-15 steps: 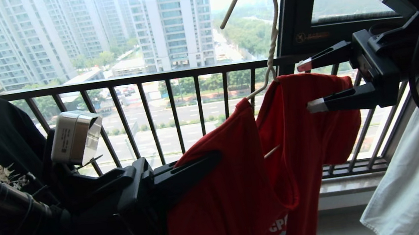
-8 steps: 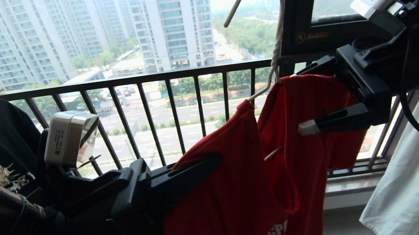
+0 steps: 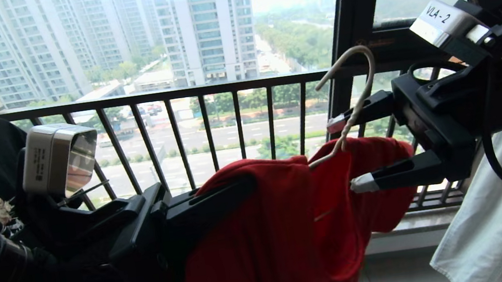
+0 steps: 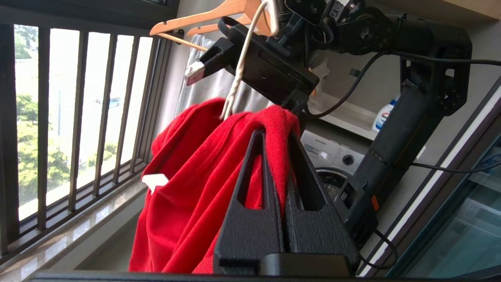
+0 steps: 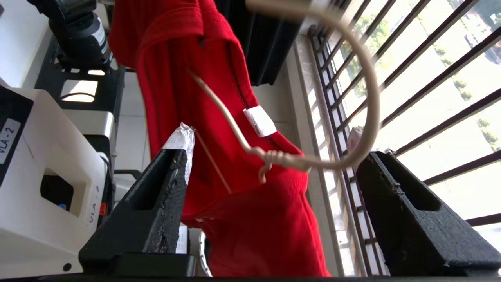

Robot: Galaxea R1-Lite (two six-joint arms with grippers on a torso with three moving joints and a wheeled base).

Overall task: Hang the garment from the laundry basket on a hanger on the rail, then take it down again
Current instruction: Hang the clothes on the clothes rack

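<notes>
By the black barred window railing (image 3: 205, 90), the red T-shirt (image 3: 268, 236) droops in folds between the two arms, still threaded on the thin white wire hanger (image 3: 352, 98), whose hook tilts free in the air. The left claw (image 4: 280, 156) is pressed together, pinching a fold of the shirt. The right claw (image 5: 270, 168) stands spread, its fingers either side of the hanger's twisted neck, gripping nothing

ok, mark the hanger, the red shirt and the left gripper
hanger (image 3: 365, 78), head view, on its hook curve
red shirt (image 3: 263, 236), head view, on the front cloth
left gripper (image 4: 283, 156), left wrist view, between the fingertips
</notes>
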